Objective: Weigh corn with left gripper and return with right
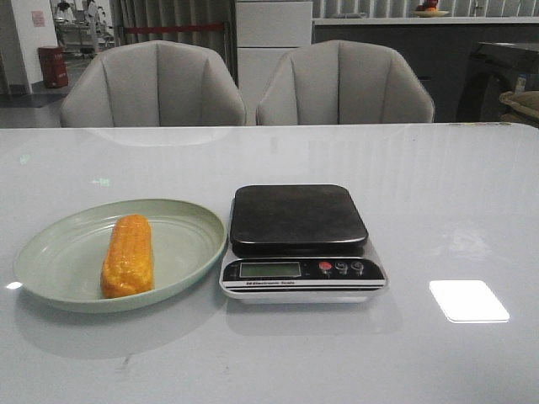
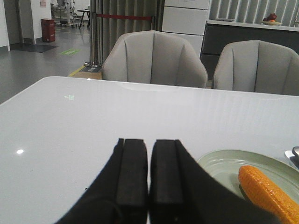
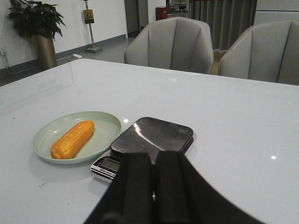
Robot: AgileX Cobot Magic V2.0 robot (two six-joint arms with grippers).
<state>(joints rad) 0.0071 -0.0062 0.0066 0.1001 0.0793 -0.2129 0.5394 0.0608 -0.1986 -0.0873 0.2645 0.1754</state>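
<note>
An orange corn (image 1: 127, 255) lies lengthwise in a pale green plate (image 1: 188, 233) near the white table's (image 1: 438, 202) front-left edge; a dark-topped scale (image 1: 299, 220) sits just beside the plate, toward the centre. The left gripper (image 2: 148, 175) has its black fingers pressed together, holding nothing, near the plate; the right gripper (image 3: 153, 179) is likewise closed and empty, near the scale.

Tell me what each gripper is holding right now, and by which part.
Nothing is held. The left gripper and right gripper are both shut and empty; the corn lies untouched on the plate.
</note>
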